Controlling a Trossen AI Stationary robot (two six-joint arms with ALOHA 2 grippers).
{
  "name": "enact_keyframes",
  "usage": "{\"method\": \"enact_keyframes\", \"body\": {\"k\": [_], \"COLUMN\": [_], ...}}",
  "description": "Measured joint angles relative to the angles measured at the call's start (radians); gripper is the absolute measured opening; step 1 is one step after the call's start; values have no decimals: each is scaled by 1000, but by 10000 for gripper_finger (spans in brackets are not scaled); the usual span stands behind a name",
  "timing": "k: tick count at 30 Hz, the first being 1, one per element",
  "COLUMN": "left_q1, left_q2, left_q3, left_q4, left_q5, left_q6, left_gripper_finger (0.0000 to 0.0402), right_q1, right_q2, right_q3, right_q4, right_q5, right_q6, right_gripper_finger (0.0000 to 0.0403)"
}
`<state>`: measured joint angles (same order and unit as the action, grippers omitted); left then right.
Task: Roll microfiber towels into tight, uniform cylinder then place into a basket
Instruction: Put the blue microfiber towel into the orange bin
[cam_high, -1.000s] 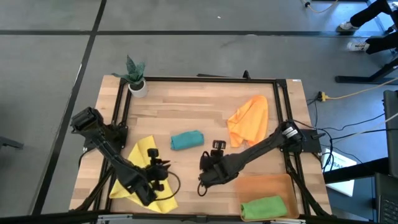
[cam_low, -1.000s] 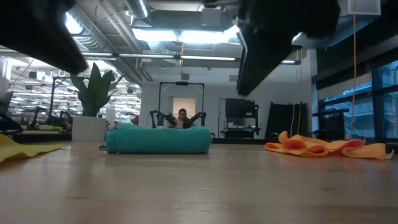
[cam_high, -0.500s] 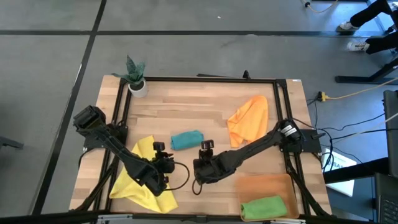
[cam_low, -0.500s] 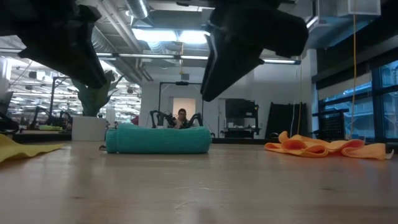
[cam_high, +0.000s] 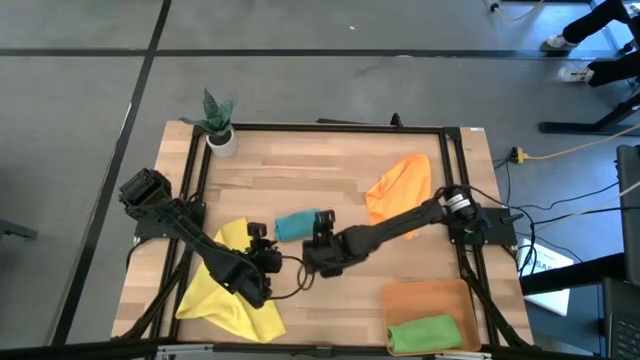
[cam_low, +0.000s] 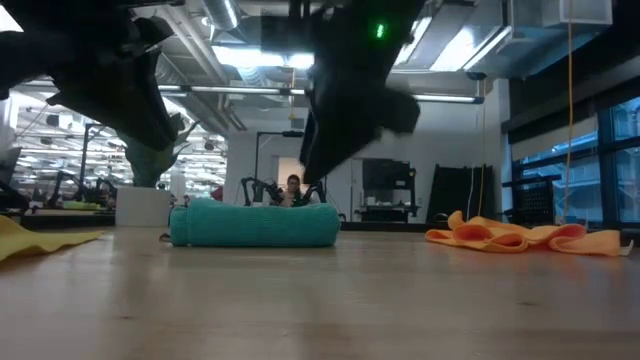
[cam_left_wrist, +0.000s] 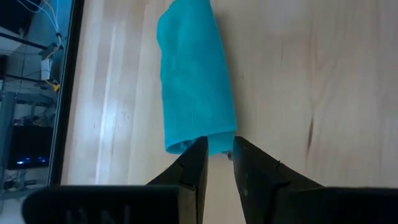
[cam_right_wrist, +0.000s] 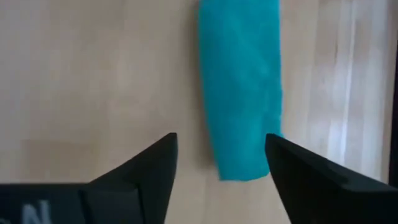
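Observation:
The teal towel (cam_high: 300, 224) lies rolled into a cylinder on the table's middle. My left gripper (cam_high: 258, 236) is at the roll's left end; its fingers (cam_left_wrist: 217, 149) stand a narrow gap apart, just short of that end (cam_left_wrist: 199, 142), and hold nothing. My right gripper (cam_high: 322, 222) is open wide and empty, hovering over the roll's right end (cam_right_wrist: 244, 168). The yellow towel (cam_high: 230, 285) lies spread under my left arm. The orange towel (cam_high: 400, 190) lies crumpled at the far right. The green towel (cam_high: 425, 332) lies rolled in the basket (cam_high: 425, 297).
A small white plant pot (cam_high: 221, 138) stands at the table's far left corner. A dark frame rail (cam_high: 330, 127) runs along the table's edges. Bare wood shows between the teal roll and the near edge (cam_high: 330, 310).
Both grippers have gone toward the table's far edge, closing on the teal roll. The left one has come off the yellow towel to the roll's left end. The right one has also gone a little left to the roll's right end. The roll has stayed still.

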<state>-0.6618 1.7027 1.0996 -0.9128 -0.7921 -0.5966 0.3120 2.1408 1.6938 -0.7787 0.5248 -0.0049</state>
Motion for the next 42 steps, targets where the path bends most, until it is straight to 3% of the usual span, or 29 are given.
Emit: {"method": "enact_keyframes", "body": {"k": [4, 12, 34, 38, 42], "left_q1": [-3, -5, -6, -6, -6], "left_q2": [0, 0, 0, 0, 0], "left_q3": [0, 0, 0, 0, 0], "left_q4": [-7, -31, -40, -40, -41], "left_q5": [2, 2, 1, 1, 1], "left_q6": [-3, -25, -29, -29, -29], "left_gripper_finger": [66, 66, 66, 66, 66], "right_q1": [-42, -110, -209, -209, -208], "right_q2": [20, 28, 134, 148, 155], "right_q3": [-3, -3, 3, 2, 2], "right_q4": [15, 70, 101, 98, 91], "right_q5": [-20, -174, -226, -215, -217], "right_q6": [-110, -139, -154, -106, -58], "right_gripper_finger": [259, 260, 259, 239, 187]}}
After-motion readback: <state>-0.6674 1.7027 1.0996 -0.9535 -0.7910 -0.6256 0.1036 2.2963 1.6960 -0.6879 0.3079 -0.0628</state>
